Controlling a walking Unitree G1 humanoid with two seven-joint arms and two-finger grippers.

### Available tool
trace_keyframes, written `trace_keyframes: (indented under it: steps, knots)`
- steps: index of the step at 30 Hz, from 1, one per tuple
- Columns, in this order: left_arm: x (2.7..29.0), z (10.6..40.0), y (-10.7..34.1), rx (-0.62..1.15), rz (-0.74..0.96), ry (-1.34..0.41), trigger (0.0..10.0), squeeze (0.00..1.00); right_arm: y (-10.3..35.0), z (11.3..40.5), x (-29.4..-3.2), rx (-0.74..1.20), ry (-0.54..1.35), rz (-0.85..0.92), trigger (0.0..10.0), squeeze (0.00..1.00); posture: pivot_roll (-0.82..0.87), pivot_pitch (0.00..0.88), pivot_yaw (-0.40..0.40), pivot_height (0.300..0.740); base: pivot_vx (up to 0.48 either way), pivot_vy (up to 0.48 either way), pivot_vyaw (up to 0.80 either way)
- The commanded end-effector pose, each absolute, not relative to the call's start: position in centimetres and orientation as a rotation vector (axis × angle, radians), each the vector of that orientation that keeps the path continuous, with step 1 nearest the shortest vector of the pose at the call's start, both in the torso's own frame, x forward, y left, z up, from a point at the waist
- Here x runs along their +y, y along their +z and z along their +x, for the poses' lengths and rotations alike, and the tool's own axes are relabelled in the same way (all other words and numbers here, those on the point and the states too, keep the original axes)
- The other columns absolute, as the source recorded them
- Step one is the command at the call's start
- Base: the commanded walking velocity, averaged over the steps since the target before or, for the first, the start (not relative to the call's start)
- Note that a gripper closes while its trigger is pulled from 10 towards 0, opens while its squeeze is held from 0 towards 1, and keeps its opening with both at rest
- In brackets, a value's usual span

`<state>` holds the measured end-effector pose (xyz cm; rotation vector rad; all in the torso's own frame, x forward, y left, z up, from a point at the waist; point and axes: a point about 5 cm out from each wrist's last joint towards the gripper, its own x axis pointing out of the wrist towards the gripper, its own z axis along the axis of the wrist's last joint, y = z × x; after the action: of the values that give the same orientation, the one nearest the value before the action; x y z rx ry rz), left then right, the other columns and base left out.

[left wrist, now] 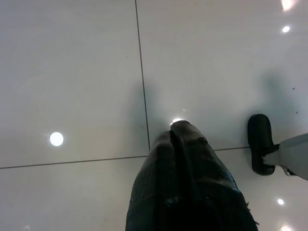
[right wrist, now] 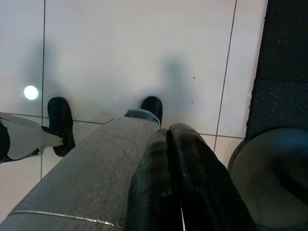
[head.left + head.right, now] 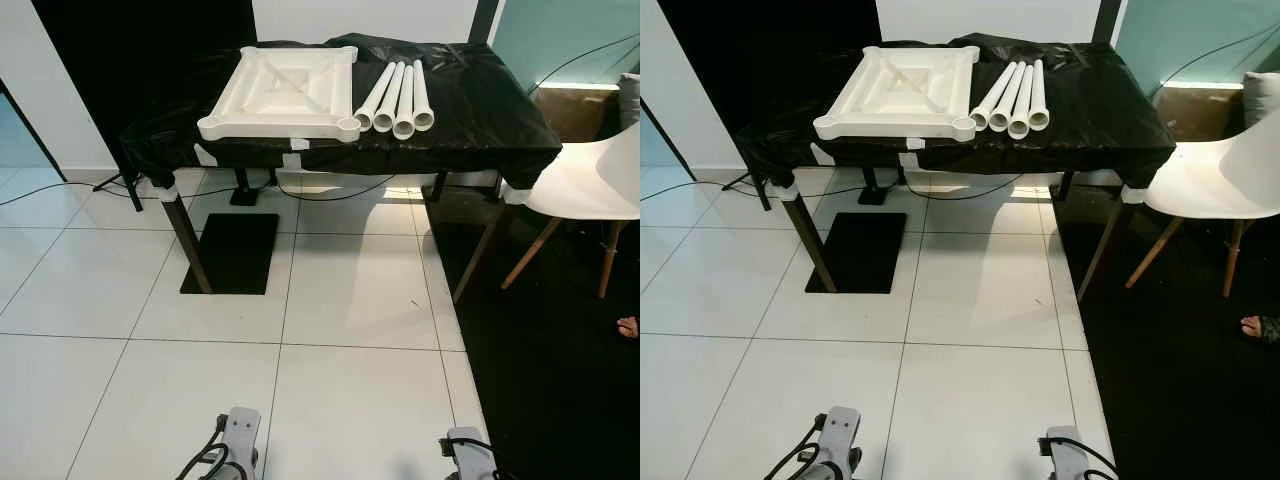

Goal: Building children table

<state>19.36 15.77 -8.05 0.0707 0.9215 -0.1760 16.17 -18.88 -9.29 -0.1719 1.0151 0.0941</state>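
Note:
A white plastic tabletop (image 3: 285, 92) lies upside down on a table draped in black cloth (image 3: 480, 110), some way ahead of me. Right beside it lie several white tube legs (image 3: 397, 97), side by side with their open ends toward me. Both arms hang idle at my sides. My left gripper (image 1: 175, 132) points down at the white floor tiles with its fingers pressed together and nothing between them. My right gripper (image 2: 167, 137) also points at the floor, fingers together and empty.
A white chair (image 3: 590, 185) with wooden legs stands at the table's right end on a dark carpet (image 3: 540, 360). A black base plate (image 3: 232, 252) and cables lie under the table. White floor tiles (image 3: 330, 380) stretch between me and the table. A person's foot (image 3: 628, 326) shows at far right.

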Motion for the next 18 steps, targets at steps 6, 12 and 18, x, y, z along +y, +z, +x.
trace_keyframes:
  steps: [6, 12, 18]
  knots:
    - [16.0, 18.7, -8.4, 0.937, 0.027, -0.166, 10.0, 1.00, -9.6, 15.5, -18.9, 1.039, 0.101, -0.170, 10.0, 1.00, 0.02, 0.000, 0.002, 0.740, 0.000, 0.000, 0.00]
    - [16.0, 19.3, -8.0, 0.904, 0.016, -0.165, 10.0, 1.00, -9.3, 16.2, -19.0, 1.006, 0.096, -0.166, 10.0, 1.00, 0.02, 0.000, 0.002, 0.740, 0.000, 0.000, 0.00]
    - [16.0, 20.2, -7.4, 0.850, -0.003, -0.162, 10.0, 1.00, -8.9, 16.9, -19.2, 0.962, 0.084, -0.151, 10.0, 1.00, 0.02, 0.000, 0.003, 0.740, 0.000, 0.000, 0.00]
